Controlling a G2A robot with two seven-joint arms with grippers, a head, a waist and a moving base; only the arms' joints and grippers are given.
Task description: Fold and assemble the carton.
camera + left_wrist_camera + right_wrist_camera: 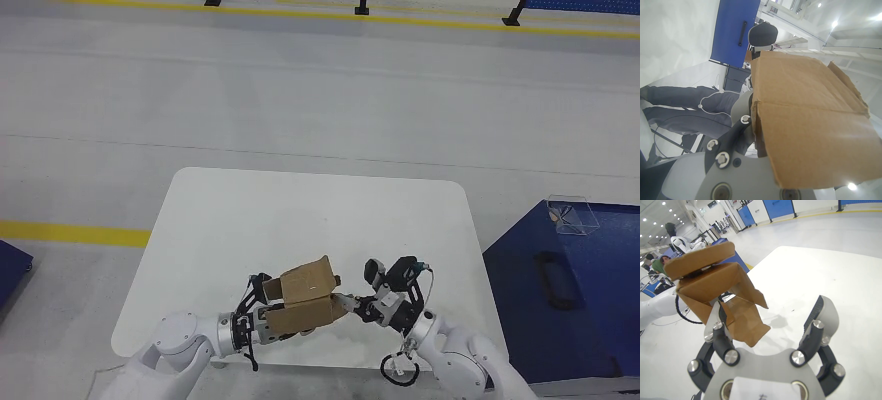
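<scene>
Between the left gripper (270,303) and the right gripper (358,287), in the top view, the carton (308,295) hangs over the table (300,210). Left wrist view: the left gripper clamps the carton wall. Right wrist view: the right gripper's fingers (712,317) are spread beside a loose flap (753,326), which probably must be folded inward next.

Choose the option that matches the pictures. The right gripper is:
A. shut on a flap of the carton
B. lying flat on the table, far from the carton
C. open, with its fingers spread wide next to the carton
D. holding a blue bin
C: in the right wrist view, the right gripper has its fingers spread wide apart. One finger is beside a lower flap of the carton, and nothing is clamped between them.
</scene>
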